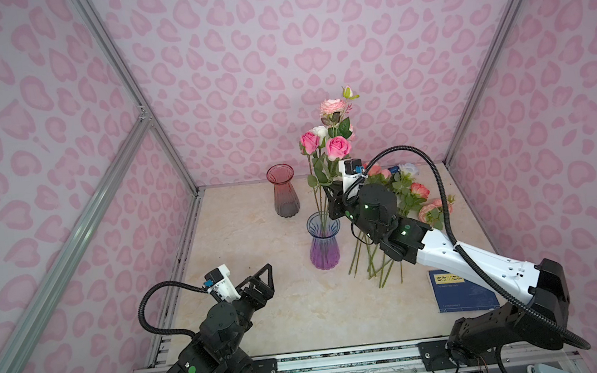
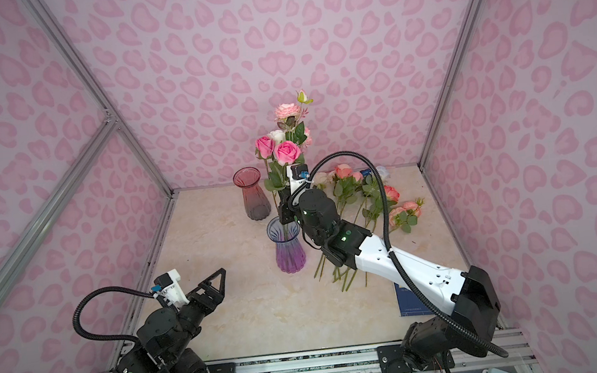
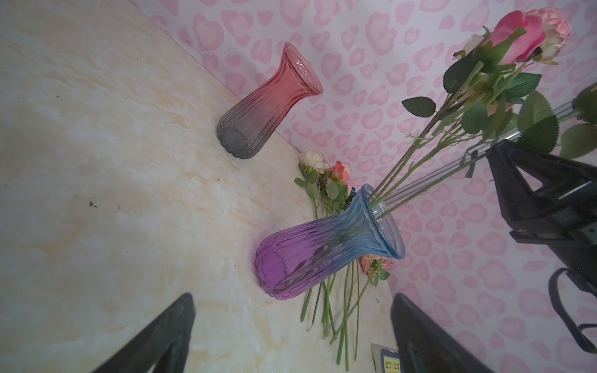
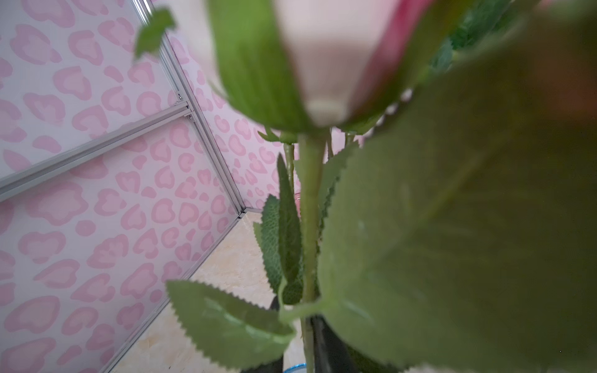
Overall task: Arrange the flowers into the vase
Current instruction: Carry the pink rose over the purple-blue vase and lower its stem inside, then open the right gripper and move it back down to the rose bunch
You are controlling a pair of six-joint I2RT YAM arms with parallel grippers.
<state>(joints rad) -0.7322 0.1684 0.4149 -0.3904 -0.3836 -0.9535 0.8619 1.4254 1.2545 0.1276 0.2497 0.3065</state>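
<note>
On the left, the left gripper (image 1: 265, 274) hangs low over the marble table (image 1: 261, 333) with its two fingers spread wide and nothing between them. It stands well apart from both vases.

There are two vases, both upright. The red vase (image 1: 282, 192) stands farther back, near the rear wall, and is empty. The purple-and-blue vase (image 1: 324, 244) stands nearer the front and just to its right. It holds a bunch of flowers (image 1: 338, 147) whose stems rise from its mouth. In both top views the bunch shows two bright pink heads, one white, one pale pink higher up and one closed bud at the very top. A sixth pink head may sit behind the leaves, but I cannot tell.

The right gripper (image 1: 331, 197) is at those stems, just above the vase's mouth. The right wrist view shows one green stem running between its two dark fingers. Leaves cover most of that view, so I cannot tell whether the fingers are clamped on the stem or only stand around it.

More loose flowers (image 2: 391, 193) lie flat on the table to the right of this vase, partly under the right arm. About seven heads can be counted there: cream, coral, pink, one deep blue and one whitish. Their stem ends point toward the front.

One blue book (image 1: 460, 291) lies at the front right, partly under the right arm.
</note>
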